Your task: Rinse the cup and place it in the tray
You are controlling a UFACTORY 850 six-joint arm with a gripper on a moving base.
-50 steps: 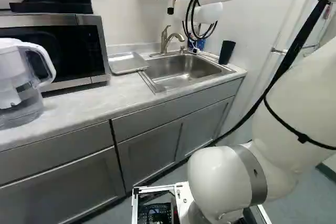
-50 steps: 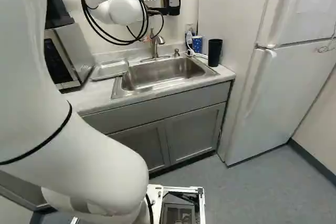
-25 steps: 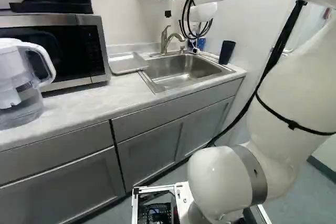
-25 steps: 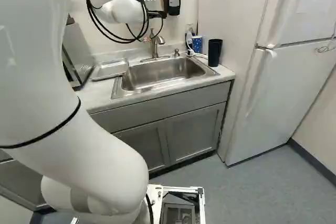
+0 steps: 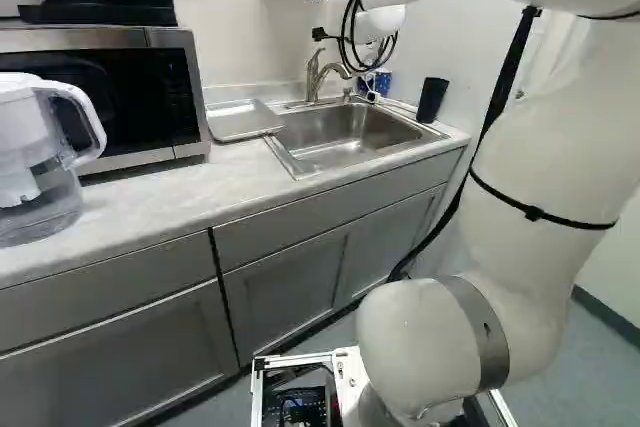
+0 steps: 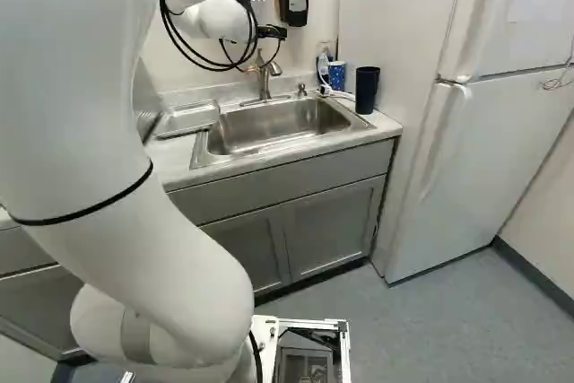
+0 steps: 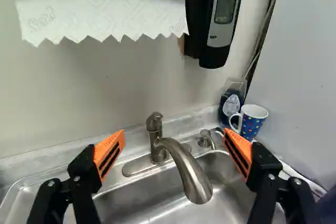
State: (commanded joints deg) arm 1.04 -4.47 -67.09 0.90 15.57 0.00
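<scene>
Evidently, the step in hand is reaching the cup (image 7: 252,124), most likely the dotted mug, with the rinse still ahead. Leftmost in the right base view, the tray (image 6: 186,117) lies near the counter's (image 6: 176,161) back edge, just beside the sink's (image 6: 260,128) left edge. The faucet (image 7: 190,173) rises at the sink's back edge; the gripper (image 7: 175,137) faces it open and empty, its 2 orange pads (image 7: 111,151) wide apart. Farther right, the mug stands upright near the counter's back right corner, beside a bottle (image 7: 231,103); a black tumbler (image 6: 367,90) stands nearer the right edge.

To do this well, the arm should pass right with room above the spout, then lower gently and straddle the mug's body, clear of its handle, the bottle, the white cable (image 7: 302,176) and the side wall (image 7: 299,77). A smooth glazed side could slip, so an even squeeze and a straight lift suit it best.
</scene>
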